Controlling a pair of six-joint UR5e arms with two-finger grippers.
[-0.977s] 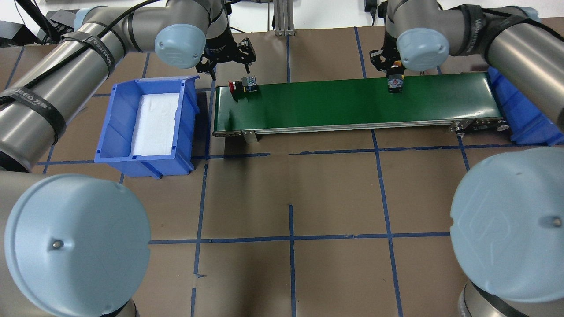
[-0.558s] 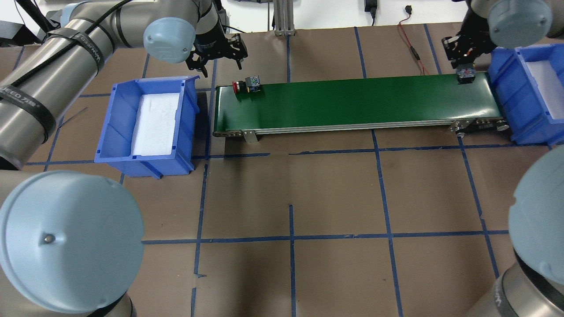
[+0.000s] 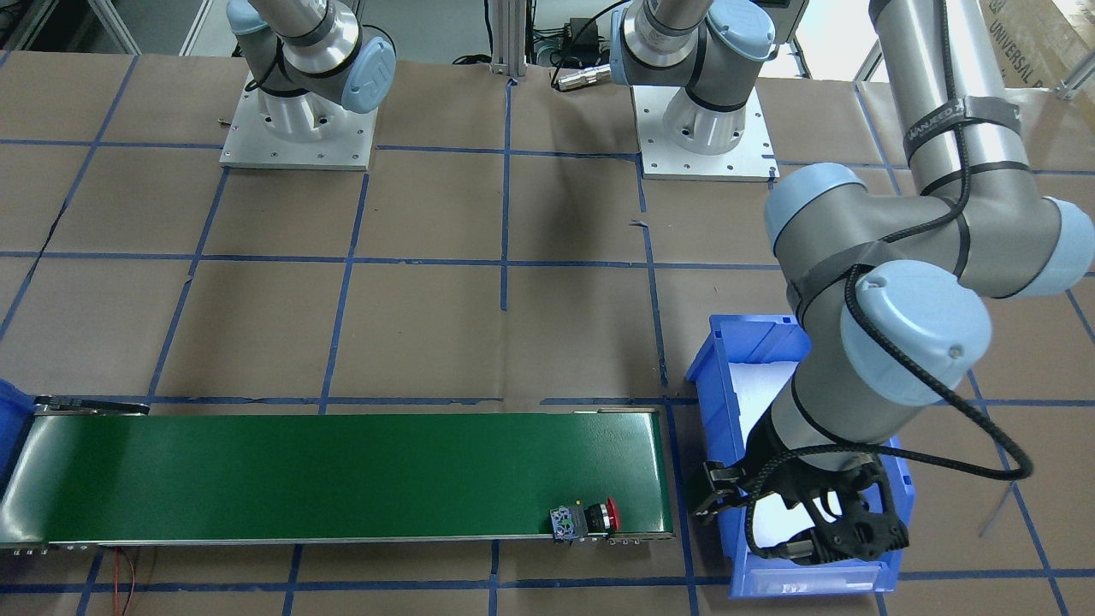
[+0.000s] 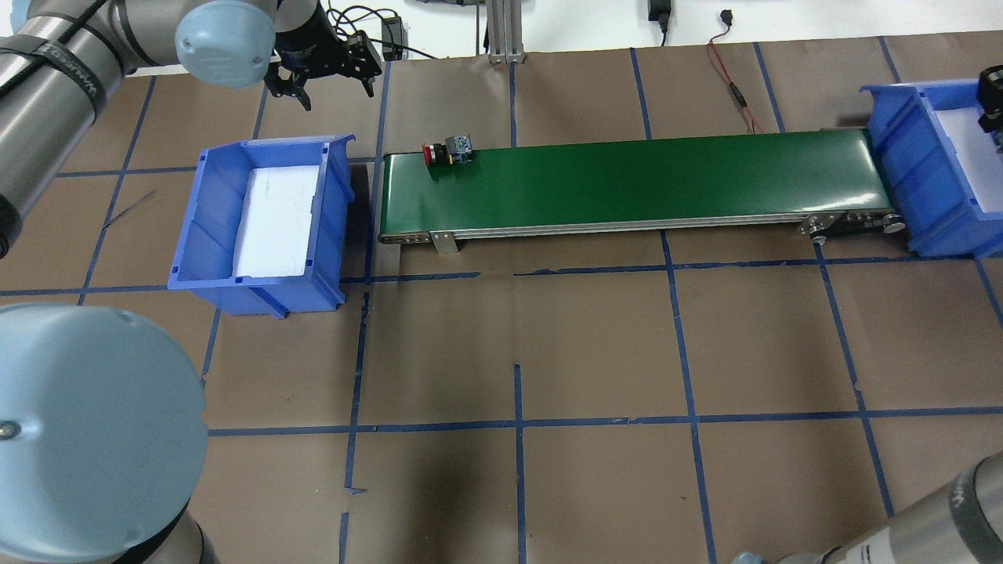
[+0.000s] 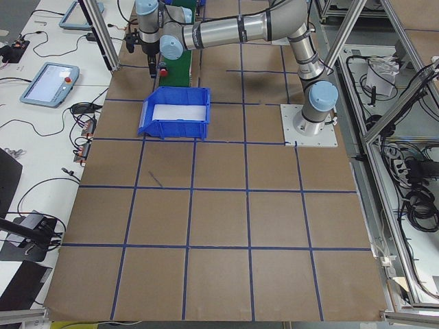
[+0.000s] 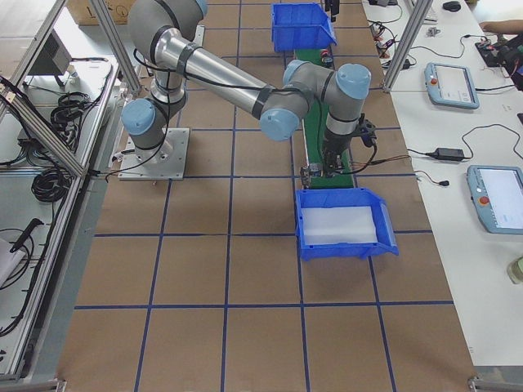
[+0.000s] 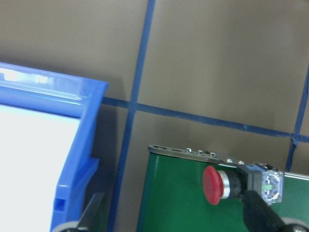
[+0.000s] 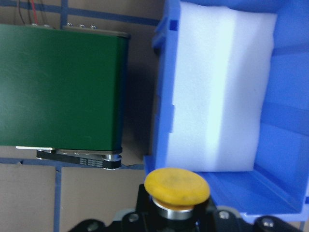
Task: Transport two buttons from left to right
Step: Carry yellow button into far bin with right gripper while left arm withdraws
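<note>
While R grip (image 6: pixel 324 169) clamps yellow btn (image 8: pixel 177 186) | L grip (image 4: pixel 329 82) spread | red btn (image 4: pixel 447 150) on belt (image 4: pixel 642 184)

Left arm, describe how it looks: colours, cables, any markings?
The left arm has silver-grey tubes, pale blue joint caps, black straps with white lettering and a black braided cable looping outside it. The left gripper is black with a skeletal, open-frame build.

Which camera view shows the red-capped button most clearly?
The left wrist-mounted view: the red-capped button is close, its cap and contact block distinct. The overhead and front-facing views show it small, lying on the green belt near one end. In the side views it is tiny; the right wrist-mounted view misses it.
</note>
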